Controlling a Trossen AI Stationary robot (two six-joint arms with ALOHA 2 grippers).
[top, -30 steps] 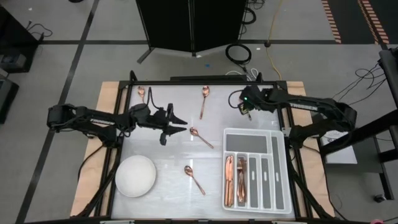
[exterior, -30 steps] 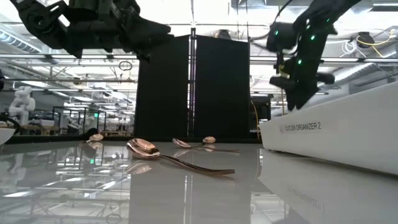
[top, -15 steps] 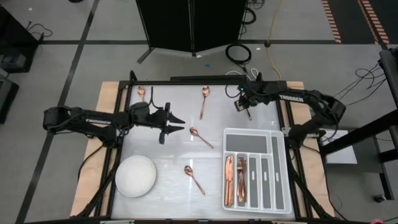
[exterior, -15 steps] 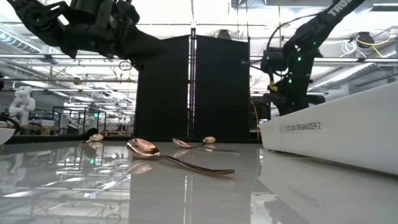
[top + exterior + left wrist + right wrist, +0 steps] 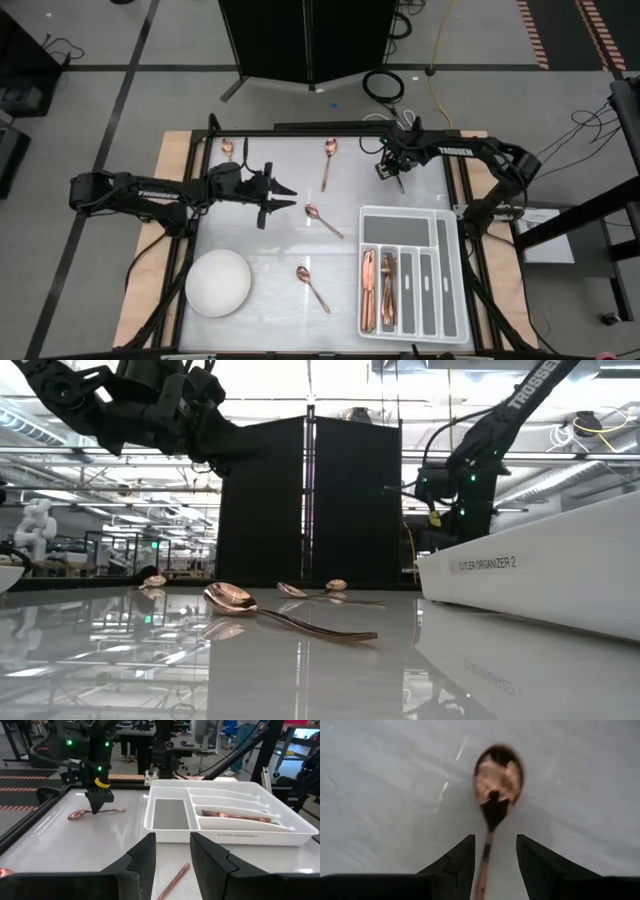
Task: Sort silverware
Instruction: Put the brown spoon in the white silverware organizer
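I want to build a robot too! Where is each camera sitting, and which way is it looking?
High view: above, facing straight down on the table; both arms show.
Low view: at tabletop height, looking level past the nearest spoon; arms overhead.
Left wrist view: on the left arm, facing the tray; left end effector open.
Right wrist view: on the right arm, facing a copper spoon; right end effector open.
Shared: high and left wrist views both show the tray.

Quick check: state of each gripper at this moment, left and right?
Left gripper: open, empty, above a spoon handle.
Right gripper: open, straddling the handle of a spoon, not gripping.
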